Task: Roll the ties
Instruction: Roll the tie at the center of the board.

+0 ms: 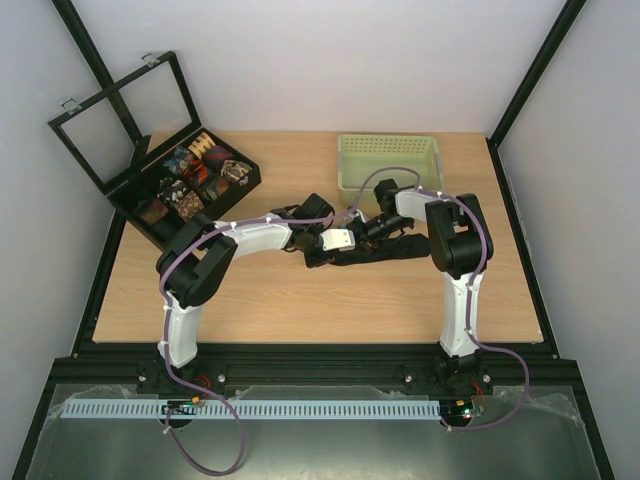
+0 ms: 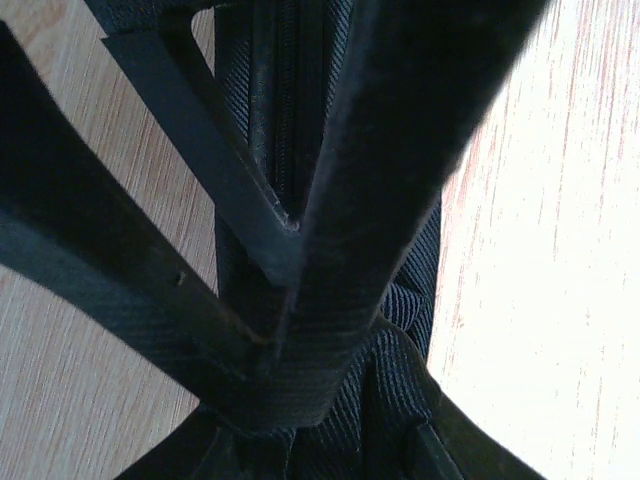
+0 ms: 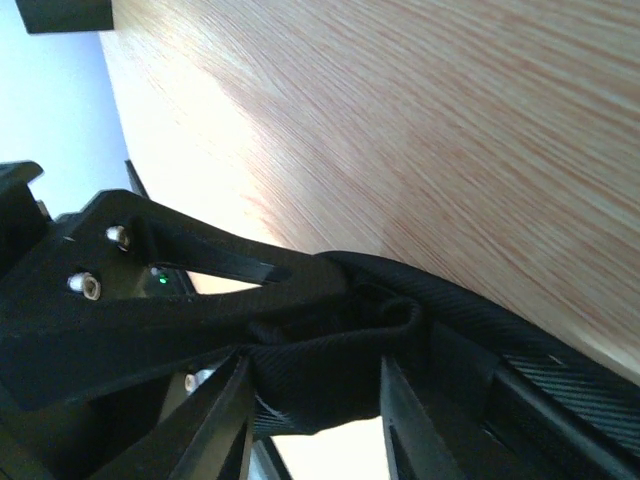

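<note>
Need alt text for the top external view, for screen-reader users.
The left arm and right arm reach inward and meet at mid-table over a black tie lying on the wooden table. At rear left, an open black box holds small rolled patterned ties. A pale green basket sits at the rear, right of centre.

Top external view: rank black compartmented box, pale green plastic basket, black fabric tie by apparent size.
black compartmented box, lid open
pale green perforated plastic basket
black fabric tie, partly covered, so least sure

No legible text, label, brand or number anywhere.
</note>
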